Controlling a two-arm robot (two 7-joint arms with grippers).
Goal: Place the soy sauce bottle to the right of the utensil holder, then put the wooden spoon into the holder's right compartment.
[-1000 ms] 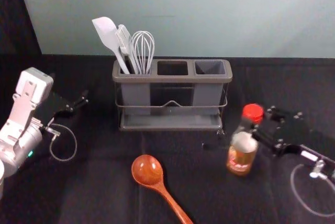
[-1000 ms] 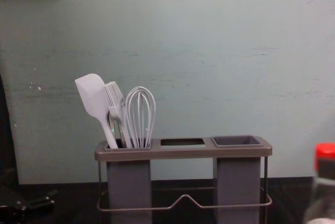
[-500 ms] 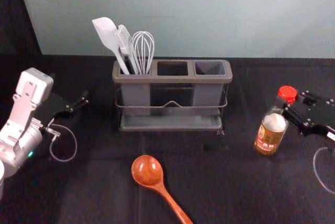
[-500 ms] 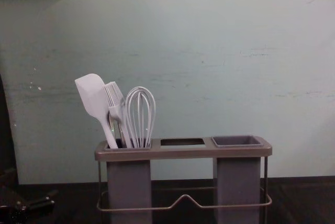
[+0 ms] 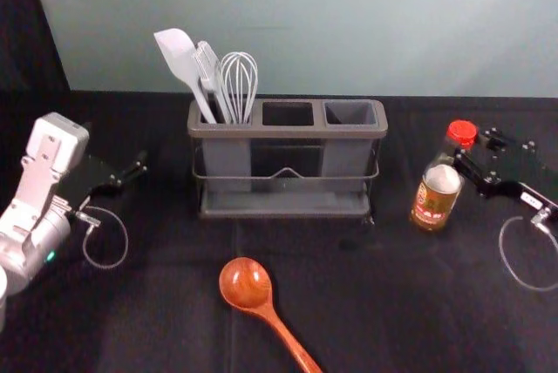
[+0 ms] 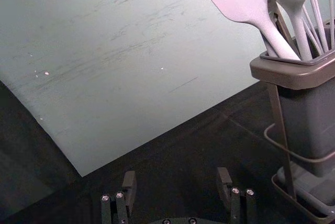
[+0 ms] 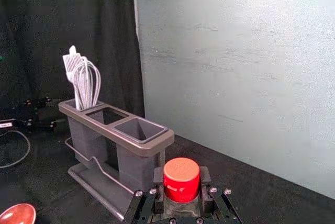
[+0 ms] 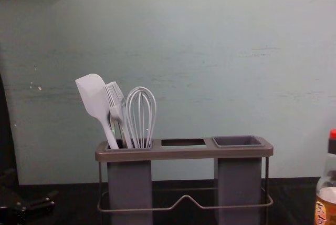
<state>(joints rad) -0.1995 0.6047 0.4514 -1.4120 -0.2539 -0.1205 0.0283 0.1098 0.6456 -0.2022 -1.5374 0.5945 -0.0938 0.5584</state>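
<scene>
My right gripper [image 5: 472,159] is shut on the neck of the soy sauce bottle [image 5: 435,194], right of the utensil holder [image 5: 288,131], a gap between them. In the right wrist view the red cap [image 7: 181,179] sits between the fingers of my right gripper [image 7: 181,191]. The chest view has the bottle [image 8: 326,198] at its right edge. The wooden spoon [image 5: 247,284] lies in front of the holder, bowl toward it. My left gripper [image 5: 131,174] is parked left of the holder, open in the left wrist view [image 6: 177,182].
A white spatula [image 5: 177,52], a brush [image 5: 207,68] and a whisk [image 5: 238,81] stand in the holder's left compartment. Its middle and right compartments hold nothing visible. A pale wall [image 5: 349,24] rises behind the black cloth.
The right gripper carried the bottle rightward and away from the robot, then slightly back left and farther toward the wall. The left arm, spoon and holder stayed put.
</scene>
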